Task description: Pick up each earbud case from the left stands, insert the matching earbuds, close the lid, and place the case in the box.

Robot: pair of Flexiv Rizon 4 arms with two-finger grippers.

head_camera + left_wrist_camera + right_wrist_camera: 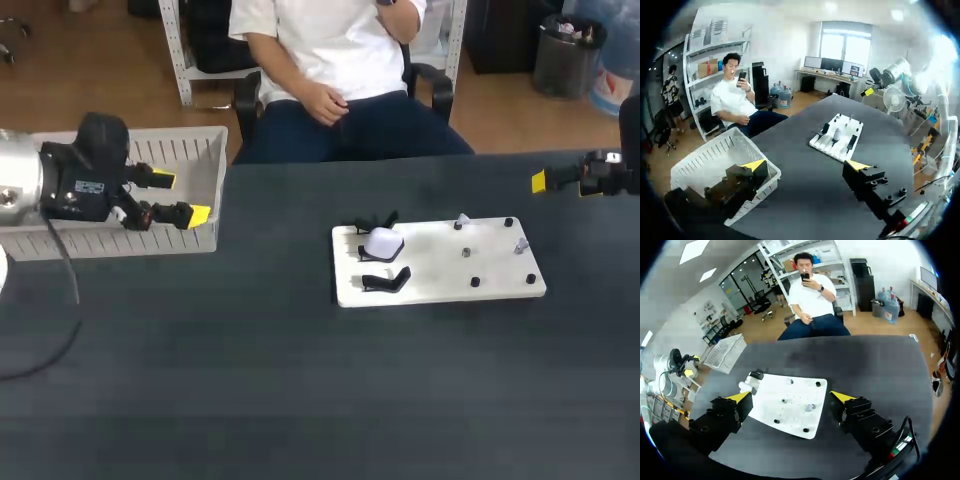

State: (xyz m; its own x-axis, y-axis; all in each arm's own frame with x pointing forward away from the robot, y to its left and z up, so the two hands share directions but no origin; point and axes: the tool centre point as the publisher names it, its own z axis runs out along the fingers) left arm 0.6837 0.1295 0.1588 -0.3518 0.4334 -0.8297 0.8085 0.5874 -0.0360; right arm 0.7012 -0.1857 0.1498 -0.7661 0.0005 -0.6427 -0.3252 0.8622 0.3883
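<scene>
A white board point(440, 270) lies mid-table with black stands along its left side. One white earbud case point(383, 242) sits on the middle stand; the stands point(386, 281) before and behind it are bare. Small earbuds point(462, 222) rest on pegs at the board's right part. My left gripper point(180, 198) hangs open over the right end of the white box point(190, 150), holding nothing. My right gripper point(545, 182) is at the table's far right edge, open and holding nothing. From the right wrist, the board point(790, 412) lies ahead of the open gripper point(790, 397), the case point(746, 386) at its far end.
The slatted white box point(705, 160) stands at the table's back left corner, under both fingers of the left gripper point(807, 166). Dark tabletop stretches between it and the board point(826, 145). A person sits behind the table's far edge, not reaching over it.
</scene>
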